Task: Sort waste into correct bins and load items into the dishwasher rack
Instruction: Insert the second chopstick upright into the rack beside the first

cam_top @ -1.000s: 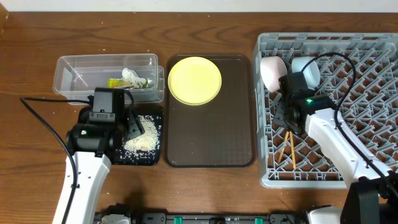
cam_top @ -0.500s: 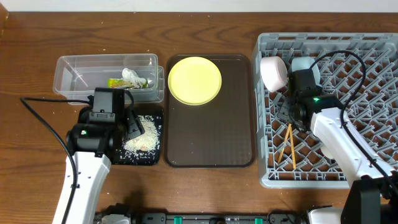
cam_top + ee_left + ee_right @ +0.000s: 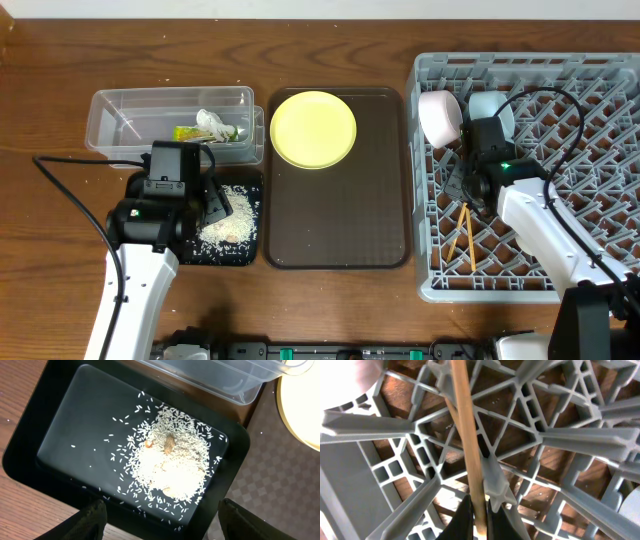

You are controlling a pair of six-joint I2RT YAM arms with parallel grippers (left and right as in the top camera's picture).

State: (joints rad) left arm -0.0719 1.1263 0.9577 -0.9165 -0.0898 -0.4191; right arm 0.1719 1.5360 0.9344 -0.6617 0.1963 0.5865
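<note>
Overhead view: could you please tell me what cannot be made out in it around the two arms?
- Chopsticks: their upper ends are hidden under the right arm.
- Light blue bowl: partly covered by the right arm's wrist, so its position in the rack is unclear.
- Black tray: its left part is hidden under the left arm.

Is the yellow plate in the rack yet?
Out. The yellow plate lies flat on the brown tray, beside the grey rack, not in it.

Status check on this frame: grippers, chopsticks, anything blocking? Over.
Left gripper open above rice in black tray. Right gripper shut on one chopstick, low inside dishwasher rack. Yellow plate not yet racked, on brown tray. Nothing blocking.
</note>
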